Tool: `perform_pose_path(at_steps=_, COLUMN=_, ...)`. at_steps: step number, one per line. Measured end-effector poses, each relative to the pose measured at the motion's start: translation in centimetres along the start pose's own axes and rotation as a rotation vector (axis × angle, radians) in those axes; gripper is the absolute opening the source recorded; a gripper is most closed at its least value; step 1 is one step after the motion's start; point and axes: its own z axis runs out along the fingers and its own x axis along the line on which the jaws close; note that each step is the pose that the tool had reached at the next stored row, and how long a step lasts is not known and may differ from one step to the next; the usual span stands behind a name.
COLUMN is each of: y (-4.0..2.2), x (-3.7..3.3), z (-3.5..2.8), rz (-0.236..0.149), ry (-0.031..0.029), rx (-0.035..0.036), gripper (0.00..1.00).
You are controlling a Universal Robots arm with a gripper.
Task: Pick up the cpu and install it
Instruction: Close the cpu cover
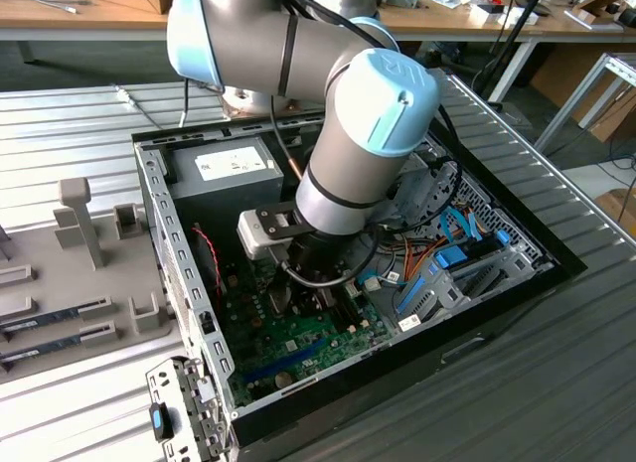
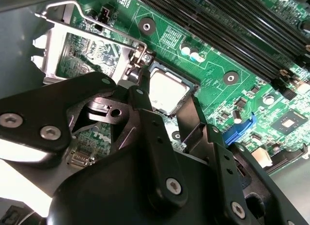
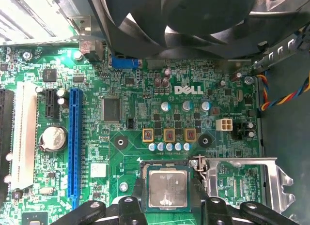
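Our tool flanks the cpu, pinching or not we cannot tell; we judge it light, fragile, best held by its edges.

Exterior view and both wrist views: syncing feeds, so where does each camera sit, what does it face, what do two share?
Exterior view: off the arm, looking down into the open computer case; the arm reaches in.
First wrist view: on the arm, facing the motherboard squarely; gripper at the edge.
Second wrist view: on the arm, looking obliquely along the gripper's black body.
Shared: both wrist views show the cpu in its socket, gripper astride it.
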Motion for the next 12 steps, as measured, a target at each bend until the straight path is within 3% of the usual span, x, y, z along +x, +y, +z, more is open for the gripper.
perform_pose_path(at_steps=3, y=0.0, x=-0.21, z=0.04, rz=0.001, ry=0.0062, rx=-0.0001, gripper=0.5)
perform_pose_path(at_steps=7, y=0.28, x=-0.22, z=0.12, rz=0.006, ry=0.0493, rx=0.0003, gripper=0.5)
perform_pose_path(at_steps=8, y=0.29, x=-0.23, z=0.13, rz=0.006, ry=0.0484, rx=0.0004, gripper=0.5)
perform_pose_path(at_steps=9, y=0.29, x=-0.24, z=0.14, rz=0.005, ry=0.0423, rx=0.0006, gripper=0.5)
perform_pose_path(at_steps=10, y=0.29, x=-0.24, z=0.13, rz=0.003, ry=0.0223, rx=0.0011, gripper=0.5)
perform_pose_path(at_steps=11, y=0.29, x=-0.24, z=0.13, rz=0.001, ry=0.0092, rx=0.0013, gripper=0.5)
perform_pose_path(at_steps=12, y=0.3, x=-0.24, z=0.12, rz=0.001, ry=0.005, rx=0.0014, gripper=0.5)
